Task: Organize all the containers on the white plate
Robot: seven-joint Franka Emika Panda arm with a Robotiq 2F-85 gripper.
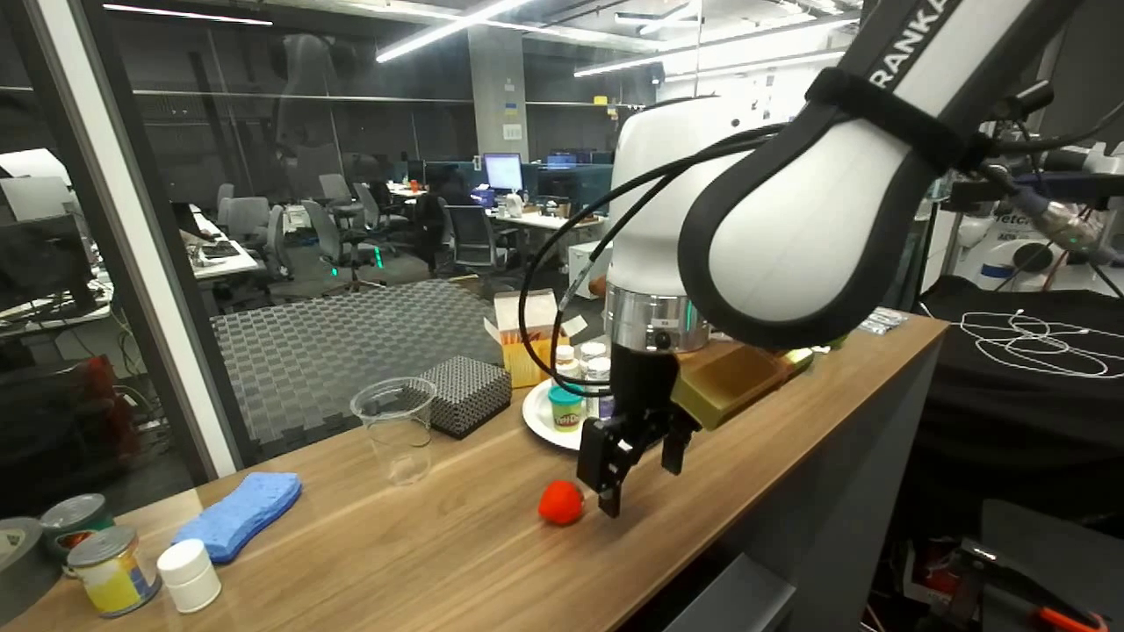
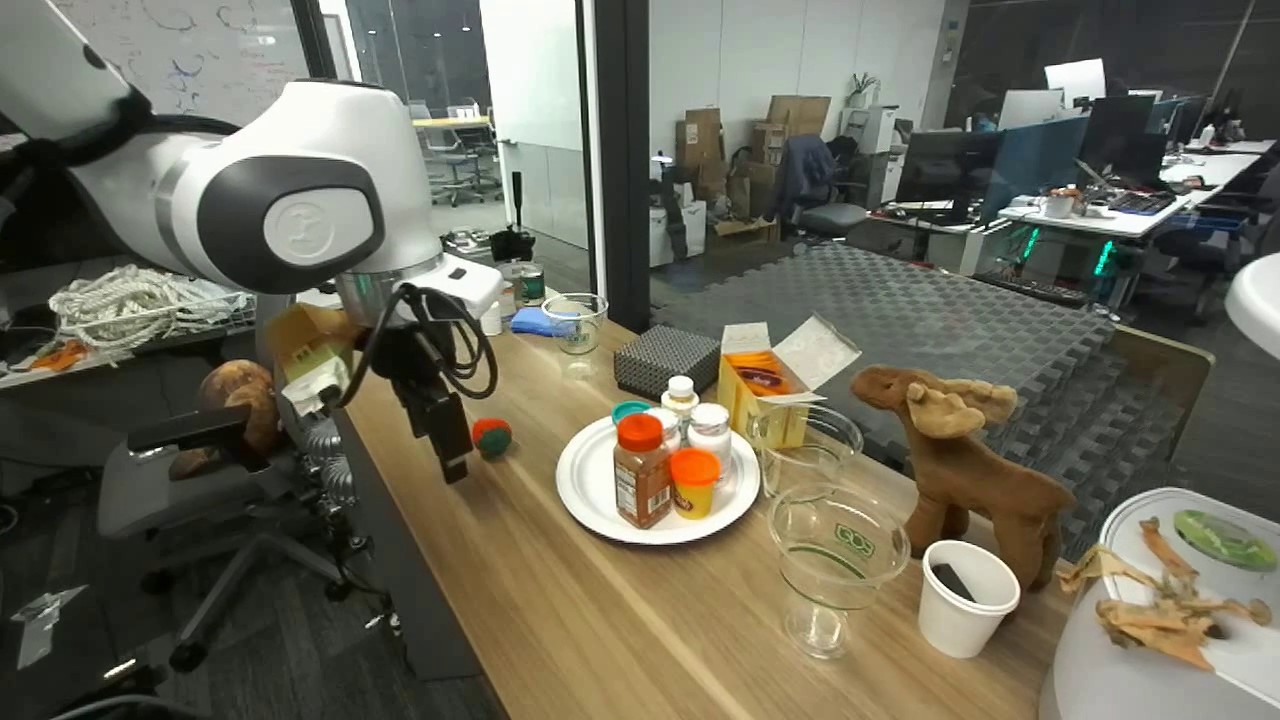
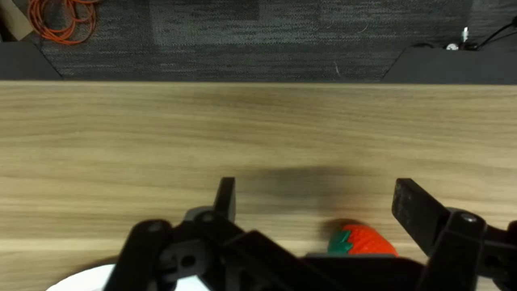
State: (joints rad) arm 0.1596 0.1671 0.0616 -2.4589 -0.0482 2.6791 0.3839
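Counter (image 2: pixel 560 620): a blue sponge (image 1: pixel 241 513) lies toward one end; a clear cup (image 1: pixel 399 439) stands between the sponge and a black block (image 1: pixel 465 395); a yellow box (image 2: pixel 775 385), flaps raised, stands beside the block, near the plate (image 2: pixel 583 485).
Strawberry (image 3: pixel 367 242): red with green leaves; lies on the counter near the gripper (image 3: pixel 315 186), nearer to it than the plate is; partly covered by it in the wrist view.
Gripper: hangs above the counter; fingers (image 3: pixel 420 210) spread wide apart, the counter visible between them.
Plate: white, round; rests on the counter to one side of the gripper and apart from it.
On the plate: a red-lidded jar (image 2: pixel 642 475), an orange-lidded tub (image 2: pixel 693 490), a teal-lidded tub (image 1: pixel 566 414) and white-lidded bottles (image 2: pixel 710 442); all upright, in a close group.
Exterior view alone: a brown moose (image 2: pixel 985 500); a white paper cup (image 2: pixel 960 620); two further clear cups (image 2: pixel 840 555).
Wrist view alone: an orange cable (image 3: pixel 62 37), coiled on the floor (image 3: pixel 242 36) past the counter's edge; of the plate, just part, at lower left.
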